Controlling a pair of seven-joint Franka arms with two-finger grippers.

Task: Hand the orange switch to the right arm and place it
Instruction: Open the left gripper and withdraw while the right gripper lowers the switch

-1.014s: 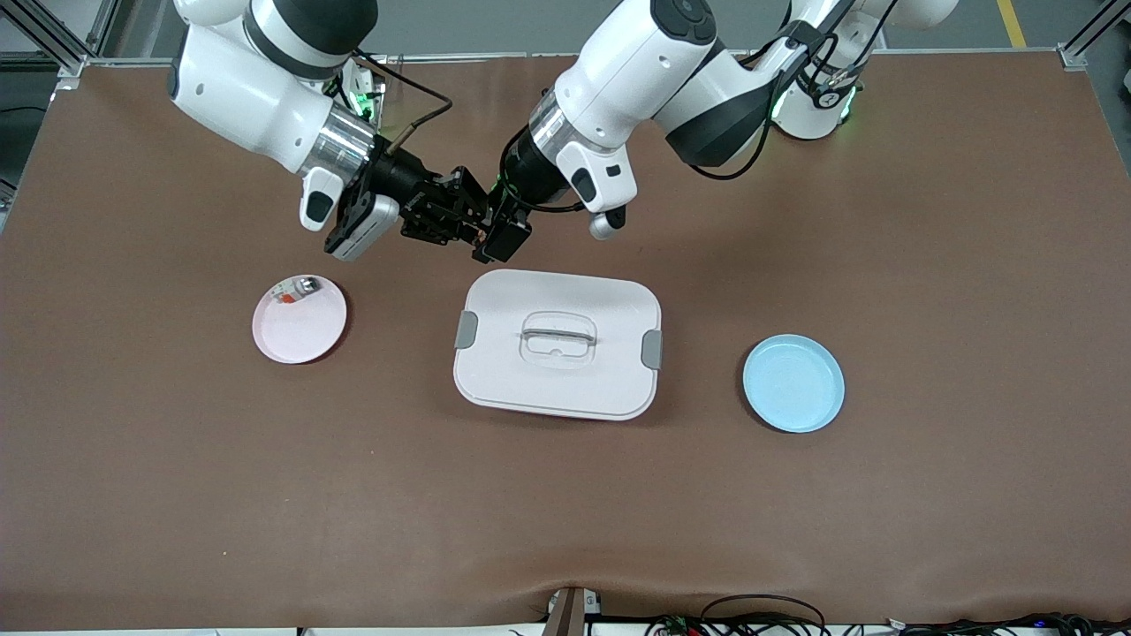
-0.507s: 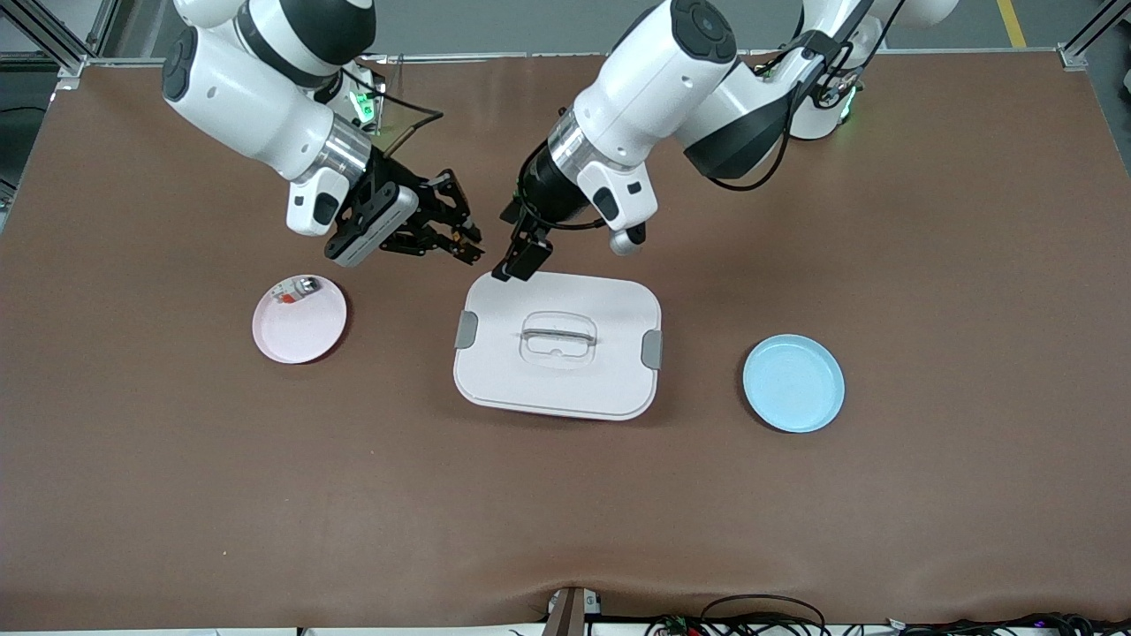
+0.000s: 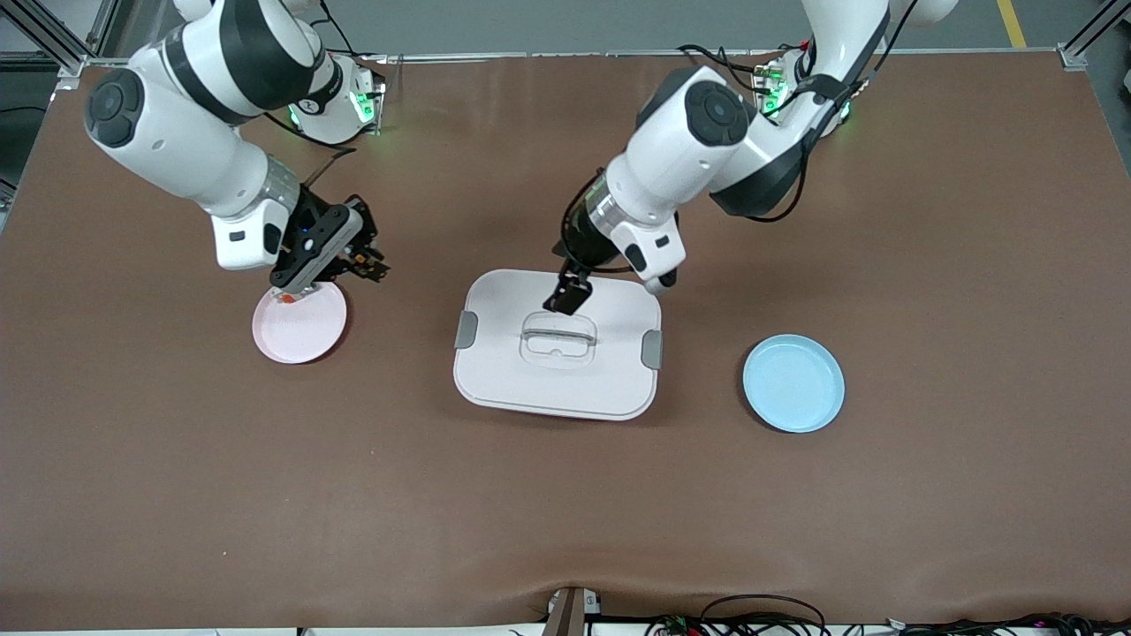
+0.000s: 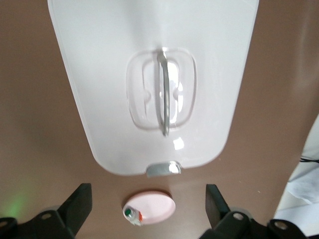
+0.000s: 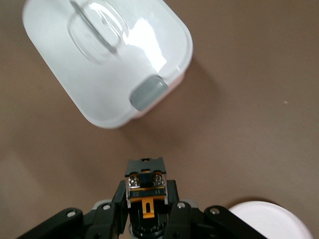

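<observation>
The tiny black orange-ended switch point(image 5: 145, 191) is clenched between the right gripper point(image 3: 360, 261) fingers over the pink round plate's point(image 3: 300, 329) edge; the left gripper point(image 3: 565, 296) is held released above the white lidded box point(image 3: 557, 371)

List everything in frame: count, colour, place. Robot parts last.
table: 1, brown, under everything
lidded box: 1, white with grey clips, centre of table
pink plate: 1, toward the right arm's end
small silver part: 1, whitish-silver with a red-orange patch, on the pink plate
blue plate: 1, light blue, toward the left arm's end
orange switch: 1, black with orange, in the right gripper
right gripper: 1, black, shut on the orange switch, over the pink plate's edge
left gripper: 1, black, open, over the lidded box
</observation>
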